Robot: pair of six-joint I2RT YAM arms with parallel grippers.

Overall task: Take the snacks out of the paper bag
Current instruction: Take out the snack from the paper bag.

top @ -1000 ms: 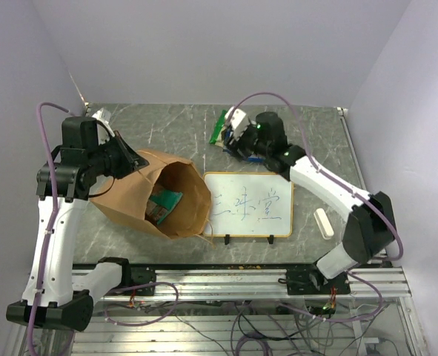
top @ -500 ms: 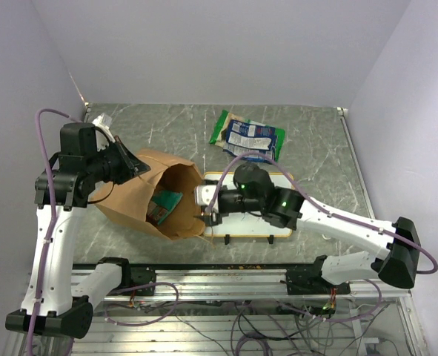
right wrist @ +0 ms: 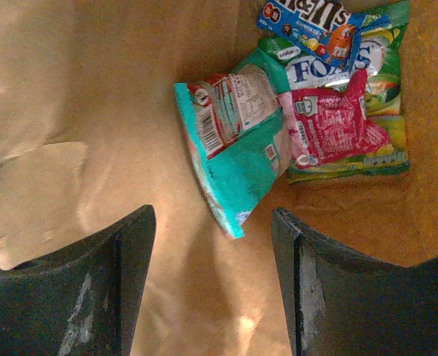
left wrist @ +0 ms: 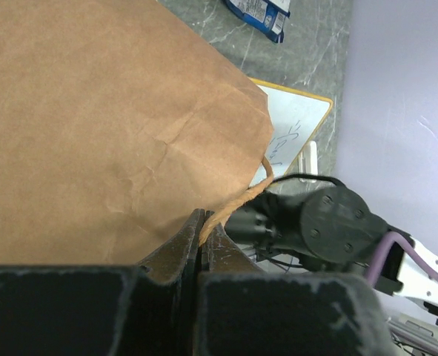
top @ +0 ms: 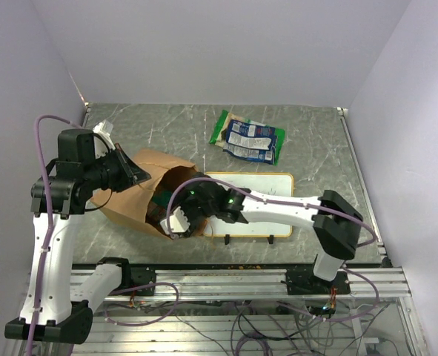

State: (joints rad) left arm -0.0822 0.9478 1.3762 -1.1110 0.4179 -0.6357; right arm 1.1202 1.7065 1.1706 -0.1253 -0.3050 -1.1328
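The brown paper bag (top: 130,200) lies on its side, mouth toward the whiteboard. My left gripper (top: 135,175) is shut on its twisted string handle (left wrist: 237,202), as the left wrist view (left wrist: 202,218) shows. My right gripper (top: 177,221) is open and reaches into the bag's mouth. In the right wrist view my right gripper (right wrist: 213,222) is empty, just short of a teal packet (right wrist: 237,148). Behind it lie a pink packet (right wrist: 336,126), a green packet (right wrist: 378,70) and a blue wrapper (right wrist: 307,26). A green chip bag (top: 222,127) and a dark blue wrapper (top: 250,139) lie on the far table.
The framed whiteboard (top: 267,185) lies right of the bag, under my right forearm; it also shows in the left wrist view (left wrist: 296,122). The grey marble table (top: 167,130) ends at a metal rail at the near edge. Walls close in on three sides.
My right arm left the packets on the far table, swung across the whiteboard and went into the bag's mouth. My left gripper kept hold of the handle.
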